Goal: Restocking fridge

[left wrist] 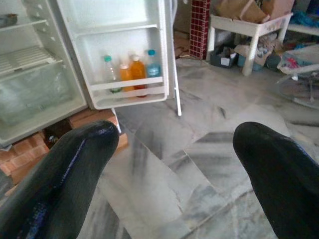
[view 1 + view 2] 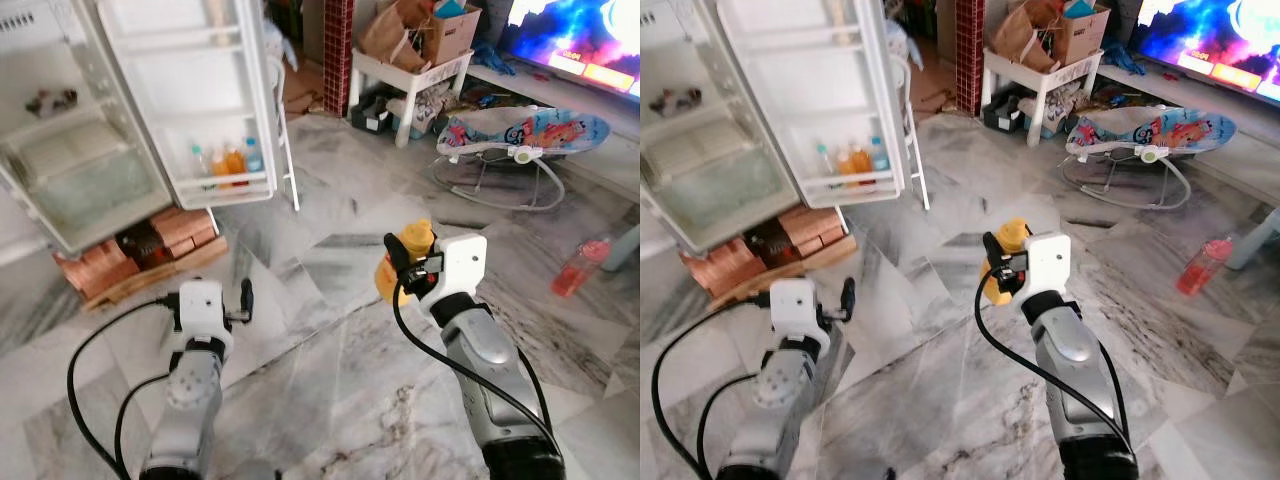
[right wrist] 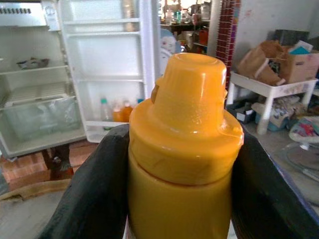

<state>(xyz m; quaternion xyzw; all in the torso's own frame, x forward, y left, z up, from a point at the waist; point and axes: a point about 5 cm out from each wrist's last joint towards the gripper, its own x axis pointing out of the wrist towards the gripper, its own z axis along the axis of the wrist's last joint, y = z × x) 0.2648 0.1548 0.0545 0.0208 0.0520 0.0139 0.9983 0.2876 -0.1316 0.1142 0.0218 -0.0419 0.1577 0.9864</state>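
Note:
My right gripper [image 2: 400, 272] is shut on a yellow bottle [image 3: 182, 144] with a yellow cap, held upright above the marble floor at mid height. The white fridge [image 2: 70, 190] stands open at the far left, a good way off. Its door shelf [image 2: 225, 185] holds several bottles [image 1: 132, 69], orange and clear ones. My left gripper [image 2: 243, 300] is open and empty, low at the left, pointing toward the fridge door [image 1: 119, 40]. In the left wrist view its two black fingers [image 1: 75, 164] stand wide apart.
Bricks and a wooden board [image 2: 140, 260] prop up the fridge. A white stool [image 2: 285, 130] stands by the door. A baby bouncer [image 2: 520, 140], a white table with bags [image 2: 410, 70] and a red bottle [image 2: 578, 268] on the floor lie to the right.

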